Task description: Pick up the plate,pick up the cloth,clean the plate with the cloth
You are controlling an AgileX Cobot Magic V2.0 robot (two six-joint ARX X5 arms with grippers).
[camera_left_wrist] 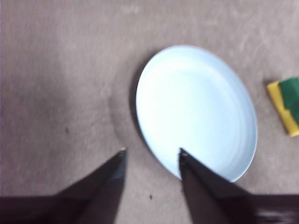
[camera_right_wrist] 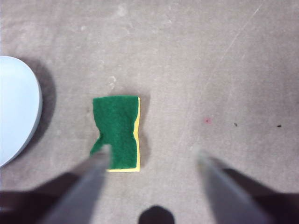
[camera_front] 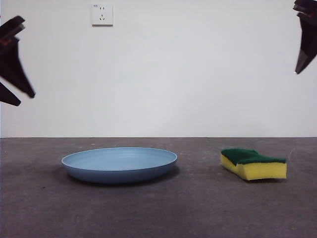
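A smooth, matte light-blue plate (camera_front: 119,164), round and shallow, lies at lower centre on the grey speckled desk (camera_front: 158,213). The cloth (camera_front: 253,164), yellow foam topped with green scouring fibre, lies lower right. Left pincer (camera_left_wrist: 151,152) and right pincer (camera_right_wrist: 153,156) hang spread, holding nothing.

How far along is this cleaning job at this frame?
Nothing is done yet. The plate and the sponge both lie apart on the table. The left gripper hangs open above the plate, the right gripper open above the sponge. Both pickups and the wiping remain.
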